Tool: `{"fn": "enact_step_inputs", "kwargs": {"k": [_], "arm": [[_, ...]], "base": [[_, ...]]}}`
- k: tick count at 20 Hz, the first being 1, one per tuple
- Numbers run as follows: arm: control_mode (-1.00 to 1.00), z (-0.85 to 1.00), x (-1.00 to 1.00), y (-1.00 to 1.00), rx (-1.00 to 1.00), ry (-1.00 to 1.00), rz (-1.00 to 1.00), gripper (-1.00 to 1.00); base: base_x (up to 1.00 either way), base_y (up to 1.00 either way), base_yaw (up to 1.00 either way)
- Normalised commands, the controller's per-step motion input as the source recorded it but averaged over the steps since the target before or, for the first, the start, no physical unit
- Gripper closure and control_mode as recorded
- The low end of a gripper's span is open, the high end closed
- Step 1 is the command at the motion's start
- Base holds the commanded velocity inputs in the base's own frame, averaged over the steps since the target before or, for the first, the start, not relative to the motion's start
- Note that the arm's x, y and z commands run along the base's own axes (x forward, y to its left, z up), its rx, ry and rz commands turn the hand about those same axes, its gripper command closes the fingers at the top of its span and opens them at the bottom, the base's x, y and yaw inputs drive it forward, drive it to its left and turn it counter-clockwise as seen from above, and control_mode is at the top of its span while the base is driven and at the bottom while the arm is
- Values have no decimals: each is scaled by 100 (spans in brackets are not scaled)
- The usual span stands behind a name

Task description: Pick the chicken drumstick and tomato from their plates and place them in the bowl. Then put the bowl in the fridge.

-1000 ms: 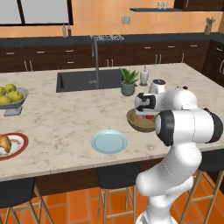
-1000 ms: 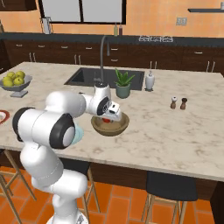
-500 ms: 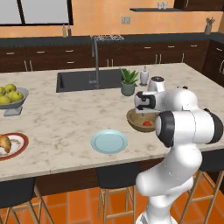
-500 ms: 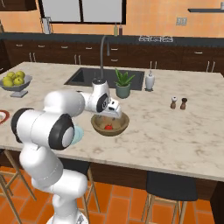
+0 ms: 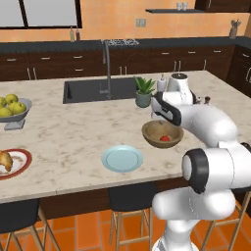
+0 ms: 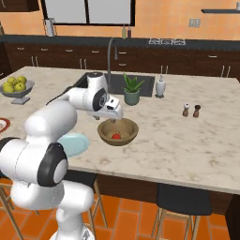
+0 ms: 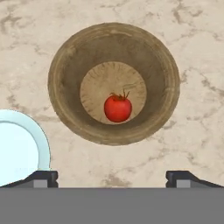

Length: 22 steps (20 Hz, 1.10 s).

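Marble island counter (image 5: 73, 132), dark cabinets (image 5: 59, 63)

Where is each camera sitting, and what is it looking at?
Left base view: behind the arm on its left, looking forward over the counter; white arm at right, gripper over the bowl.
Right base view: behind on the right, same counter; arm at left.
Hand view: on the hand, looking straight down into the bowl at the tomato; open finger tips at the bottom.
All three show bowl, tomato and pale blue plate.
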Motion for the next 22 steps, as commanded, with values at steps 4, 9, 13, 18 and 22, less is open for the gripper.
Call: {"fn": "enact_step_inputs", "kwargs": {"k": [4,9,13,18,22], "arm": [[-100,84,-100,12,0,2,6,-100],[-100,31,-100,0,0,0,4,-100],[-100,0,-96,1,0,-2,14,-100],[-100,0,0,0,0,0,0,-100],[-100,0,0,33,0,0,0,-100]], "base": [[0,0,0],[0,0,0],[0,0,0],[0,0,0],[0,0,0]]}}
